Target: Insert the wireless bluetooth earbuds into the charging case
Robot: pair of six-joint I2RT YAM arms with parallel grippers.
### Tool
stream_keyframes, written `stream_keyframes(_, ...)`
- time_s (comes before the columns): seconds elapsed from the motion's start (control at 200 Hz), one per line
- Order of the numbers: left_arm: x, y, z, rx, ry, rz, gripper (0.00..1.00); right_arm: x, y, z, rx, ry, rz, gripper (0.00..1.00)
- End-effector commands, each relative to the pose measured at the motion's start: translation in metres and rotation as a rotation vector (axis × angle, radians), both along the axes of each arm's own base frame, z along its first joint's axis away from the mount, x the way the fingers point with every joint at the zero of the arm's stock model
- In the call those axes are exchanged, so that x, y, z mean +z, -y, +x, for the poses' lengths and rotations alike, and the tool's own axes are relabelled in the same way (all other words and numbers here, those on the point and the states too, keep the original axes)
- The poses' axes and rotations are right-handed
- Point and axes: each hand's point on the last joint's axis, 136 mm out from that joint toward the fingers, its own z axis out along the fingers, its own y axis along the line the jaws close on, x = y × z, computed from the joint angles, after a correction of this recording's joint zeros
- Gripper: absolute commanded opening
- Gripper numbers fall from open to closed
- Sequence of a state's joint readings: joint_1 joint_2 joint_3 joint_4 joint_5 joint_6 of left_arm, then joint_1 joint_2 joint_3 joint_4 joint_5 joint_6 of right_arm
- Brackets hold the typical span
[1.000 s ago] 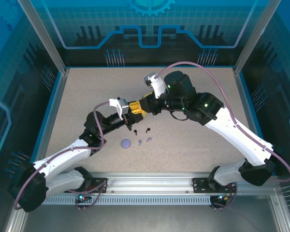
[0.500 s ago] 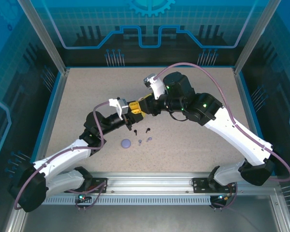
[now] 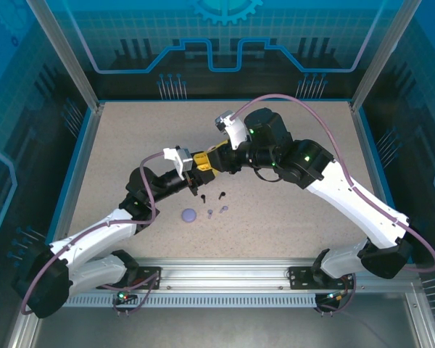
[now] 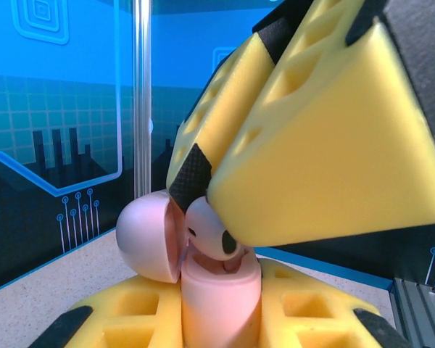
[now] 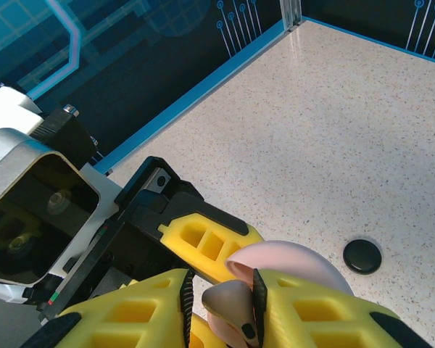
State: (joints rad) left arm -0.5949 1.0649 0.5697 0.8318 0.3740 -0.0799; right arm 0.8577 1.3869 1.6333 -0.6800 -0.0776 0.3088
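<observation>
A pale pink charging case stands upright between the yellow fingers of my left gripper, which is shut on it. Its round lid is swung open to the left. A pale pink earbud sits at the case's mouth, stem down into the socket. In the right wrist view that earbud lies between the fingers of my right gripper. It leans on the right pad, with a thin gap at the left pad. Both grippers meet at the table's middle.
Two black earbuds lie just in front of the grippers. A lavender round case and two lavender earbuds lie nearer the bases. A black disc-shaped case rests on the speckled table beyond the pink lid.
The arms have barely moved. The right gripper's jaws have parted slightly around the pink earbud at the case's mouth.
</observation>
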Motion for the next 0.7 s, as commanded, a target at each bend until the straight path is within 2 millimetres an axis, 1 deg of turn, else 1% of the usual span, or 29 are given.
stream_keyframes(0.0,0.016,-0.003,-0.008,-0.008,0.045,-0.038,0.0,0.004,0.007,-0.003,-0.012,0.026,-0.018,0.31)
stream_keyframes(0.265,0.008,-0.003,-0.007,-0.002,0.029,-0.009,0.0,0.007,0.017,0.0,-0.051,0.048,-0.037,0.32)
stream_keyframes(0.345,0.005,-0.003,-0.007,0.002,0.025,-0.002,0.0,0.011,0.019,-0.001,-0.051,0.055,-0.027,0.33)
stream_keyframes(0.485,0.004,-0.004,-0.006,0.009,0.024,0.002,0.0,0.029,0.024,-0.006,-0.039,0.086,0.024,0.42)
stream_keyframes(0.58,0.007,-0.004,-0.006,0.007,0.027,-0.001,0.0,0.04,0.034,-0.008,-0.044,0.119,0.052,0.48)
stream_keyframes(0.695,0.012,-0.004,-0.007,0.008,0.03,-0.007,0.0,0.045,0.045,-0.008,-0.04,0.144,0.082,0.6)
